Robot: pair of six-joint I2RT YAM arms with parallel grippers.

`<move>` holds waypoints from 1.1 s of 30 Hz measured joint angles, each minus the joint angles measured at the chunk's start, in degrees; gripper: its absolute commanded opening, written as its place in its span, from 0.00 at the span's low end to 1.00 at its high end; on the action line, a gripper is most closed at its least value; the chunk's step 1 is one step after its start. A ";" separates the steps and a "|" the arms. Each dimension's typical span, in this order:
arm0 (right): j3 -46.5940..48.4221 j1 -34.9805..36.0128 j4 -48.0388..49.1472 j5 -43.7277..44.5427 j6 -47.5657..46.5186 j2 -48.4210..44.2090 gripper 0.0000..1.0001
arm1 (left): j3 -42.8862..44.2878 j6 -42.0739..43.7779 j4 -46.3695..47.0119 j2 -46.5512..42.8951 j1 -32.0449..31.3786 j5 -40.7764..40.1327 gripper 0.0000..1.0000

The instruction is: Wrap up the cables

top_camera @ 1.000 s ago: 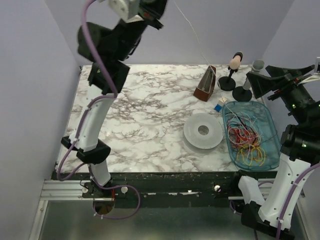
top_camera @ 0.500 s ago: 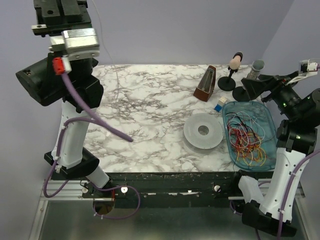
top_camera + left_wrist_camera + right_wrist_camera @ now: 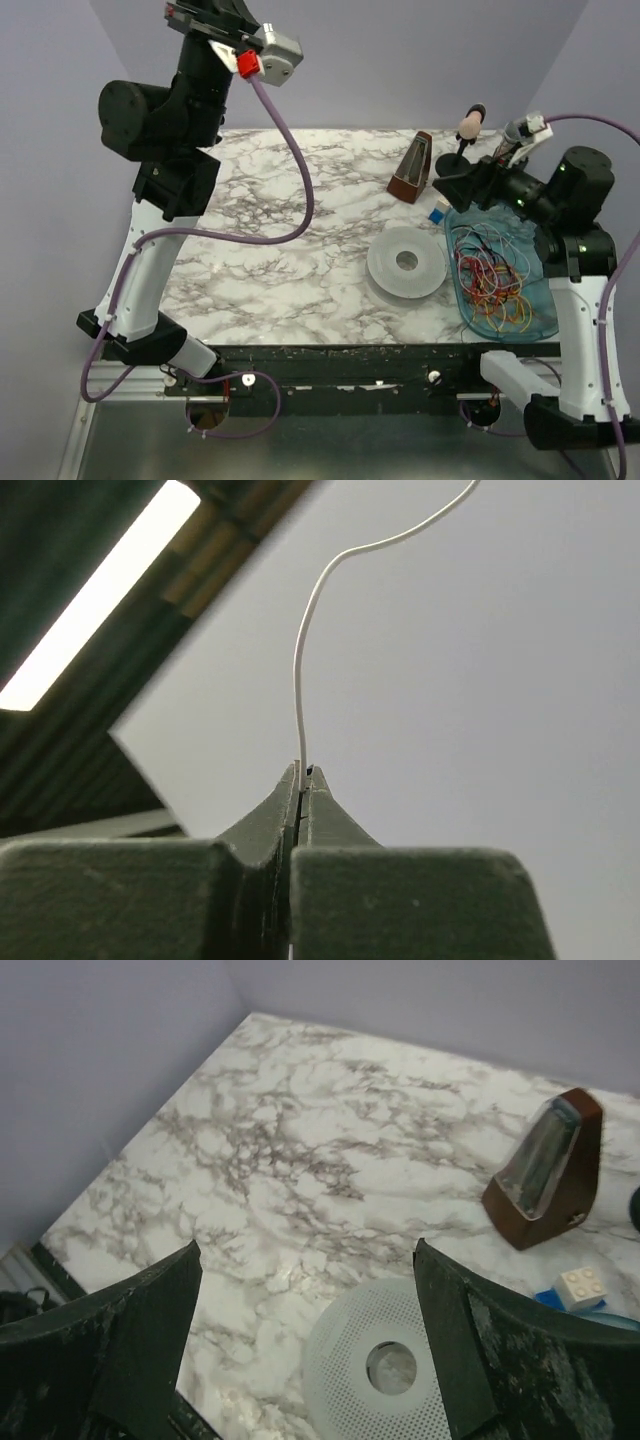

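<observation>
While the left tool (image 3: 303,772) hangs high over the left side of the counter (image 3: 300,300), its jaws pressed together on a thin white wire (image 3: 299,680) that curls up out of them, the cables (image 3: 490,275) lie well apart from it, a red, orange, yellow and green tangle in the blue tray (image 3: 537,238) at the right edge. The right tool (image 3: 305,1260) is plainly the nearer one. It hovers with jaws spread wide and nothing in them, pointing left over the tray's far end toward the white spool (image 3: 405,262). The tangle sits below it and to its near side, stretched along the tray's length from far to near. From overhead I cannot trace the white wire down to the tray.
</observation>
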 measured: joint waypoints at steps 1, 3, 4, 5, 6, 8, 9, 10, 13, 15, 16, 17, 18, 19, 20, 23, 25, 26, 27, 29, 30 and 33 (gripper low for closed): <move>1.05 2.91 -1.38 1.55 -0.98 1.14 0.93 | -1.88 -1.22 -4.04 -1.07 0.31 -0.28 0.00; 1.64 6.64 -2.86 3.74 -1.73 3.28 0.93 | -5.79 -5.14 -11.89 -2.80 0.87 -0.61 0.00; 1.40 7.39 -3.43 4.92 -1.75 4.04 0.92 | -8.13 -7.39 -16.02 -3.63 1.31 -0.57 0.00; 0.76 7.69 -3.63 6.29 -1.49 4.55 0.91 | -10.91 -10.58 -20.55 -4.46 1.95 -0.33 0.00; -0.13 7.98 -3.80 7.45 -1.27 4.83 0.89 | -13.05 -13.16 -24.15 -4.85 2.43 0.00 0.00; -1.79 8.74 -4.94 10.40 -0.44 5.22 0.87 | -18.97 -20.24 -31.80 -5.44 3.98 1.49 0.00; -2.43 9.60 -5.68 11.93 0.00 5.55 0.87 | -22.64 -23.91 -35.39 -5.57 4.70 2.25 0.00; -3.04 10.95 -6.25 13.60 0.48 6.01 0.87 | -25.40 -26.43 -37.88 -5.60 5.20 3.04 0.00; -5.68 17.49 -7.96 19.56 1.79 8.07 1.00 | -35.43 -35.41 -44.59 -5.70 6.60 5.68 0.00; -7.87 23.21 -9.55 23.80 2.69 10.08 1.00 | -41.79 -41.75 -49.07 -5.88 7.39 7.65 0.00; -9.20 26.32 -10.01 26.05 3.34 11.08 1.00 | -43.65 -43.74 -50.40 -6.01 7.56 8.22 0.00; -10.43 29.16 -10.91 28.26 4.04 12.09 1.00 | -45.70 -46.73 -52.17 -6.27 7.91 8.92 0.00; -11.43 32.00 -11.89 30.82 4.70 12.87 1.00 | -47.34 -49.07 -53.64 -6.78 8.26 9.46 0.00; -12.24 34.80 -12.72 33.73 5.49 13.60 1.00 | -48.48 -50.75 -54.60 -7.41 8.46 9.75 0.00; -12.92 37.83 -13.42 36.74 6.25 14.19 1.00 | -49.75 -53.05 -55.69 -8.52 8.68 9.84 0.00; -13.35 48.74 -15.41 47.50 9.09 16.24 1.00 | -51.91 -57.27 -56.98 -11.98 9.33 9.79 0.00; -12.63 57.09 -17.22 56.11 11.13 19.30 1.00 | -52.81 -59.49 -57.46 -14.29 9.70 9.79 0.00; -11.61 60.72 -18.82 60.61 12.57 21.88 1.00 | -53.00 -60.41 -57.48 -15.23 9.86 9.81 0.00; -6.23 69.35 -25.31 74.27 18.12 34.18 1.00 | -52.98 -62.38 -57.40 -16.35 10.14 9.81 0.00; -5.22 70.55 -27.56 77.70 20.46 37.83 1.00 | -52.98 -62.84 -57.40 -16.35 10.14 9.81 0.00; -3.56 71.28 -31.45 81.64 22.82 41.55 1.00 | -52.98 -62.97 -57.44 -16.26 10.36 9.81 0.00; -1.70 72.28 -36.92 90.62 29.70 51.80 1.00 | -52.87 -63.01 -57.48 -16.24 10.69 9.81 0.00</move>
